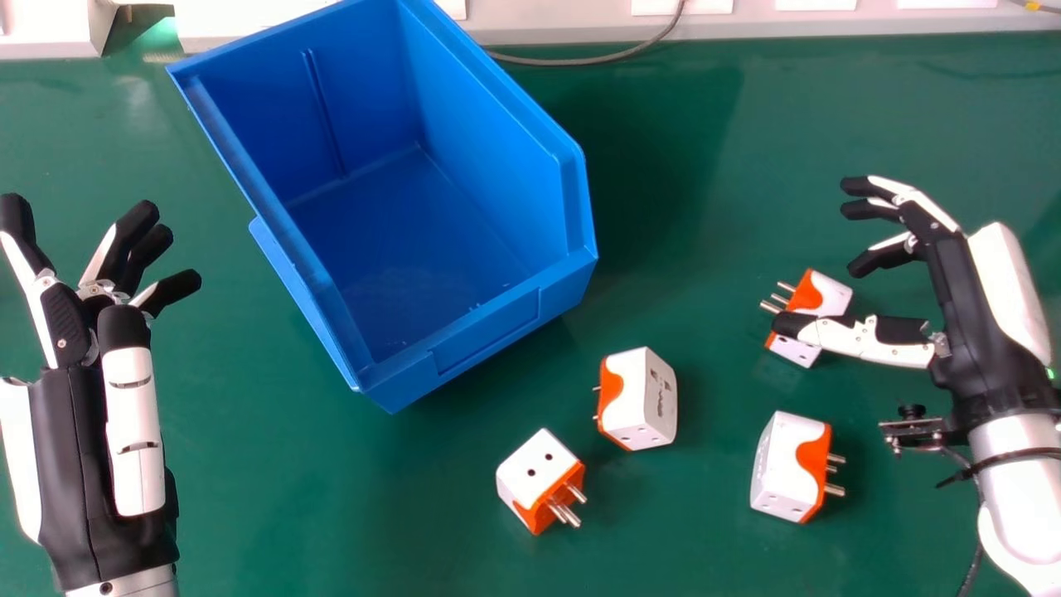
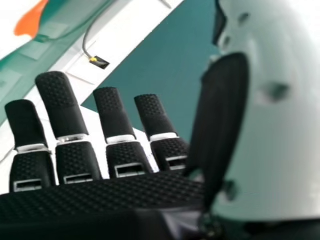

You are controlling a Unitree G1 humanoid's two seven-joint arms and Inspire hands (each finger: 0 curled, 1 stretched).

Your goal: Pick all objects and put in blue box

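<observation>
The blue box point(image 1: 406, 249) stands empty on the green table. Four-sided white and orange plug adapters lie right of it: one adapter point(image 1: 655, 398) close to its near corner, another adapter point(image 1: 539, 477) nearer the front edge, a third adapter point(image 1: 783, 468) farther right. Partly behind my right thumb is one more adapter point(image 1: 825, 296). My right hand point(image 1: 953, 274) is open above the table at the right, holding nothing; its palm point(image 2: 100, 197) and relaxed fingers show in the right hand view. My left hand point(image 1: 70, 439) is open and empty, left of the box.
A white ledge point(image 1: 746, 25) runs along the table's back edge, with a grey cable point(image 1: 580, 61) lying behind the box. A metal bracket point(image 1: 912, 431) with a cable sits at my right wrist. Green tabletop point(image 1: 331, 497) surrounds the adapters.
</observation>
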